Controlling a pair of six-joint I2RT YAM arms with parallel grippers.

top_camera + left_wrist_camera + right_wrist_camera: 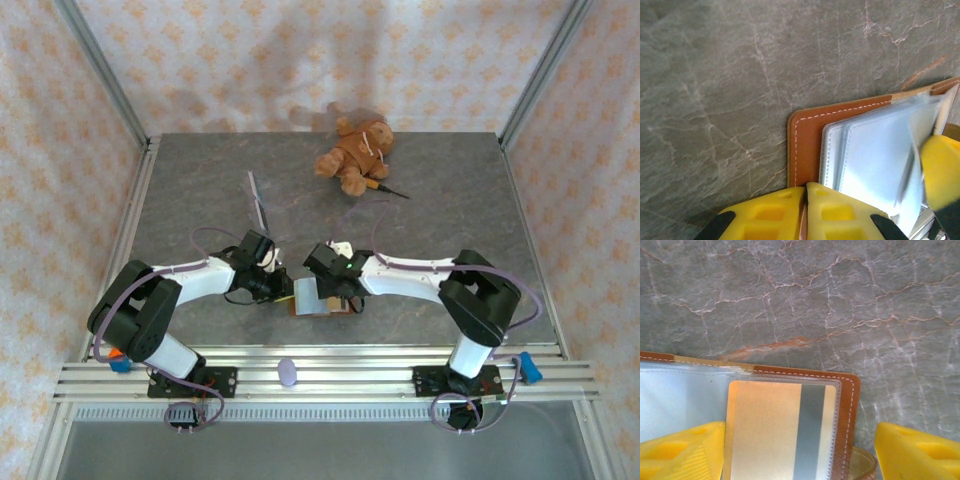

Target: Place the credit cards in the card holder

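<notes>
The left gripper [805, 212] was clenched, its yellow fingers [771, 214] pinched together on the edge of the card holder [805, 135] where the brown stitched cover ended. Clear sleeves [875, 155] fanned up from that cover just beside the fingers.

The right gripper [800, 452] was released, with its jaws spread wide at the card holder's opposite end and gripping nothing. One finger was over the sleeves and the other was past the holder's rounded corner, above the table [815, 290].

Between those fingers a credit card [775, 430], gold with a grey stripe, sat inside a clear pocket of the card holder. The holder lay open on the grey marbled table between the two grippers.

A teddy bear [357, 152] lay well beyond the card holder, toward the far edge.
</notes>
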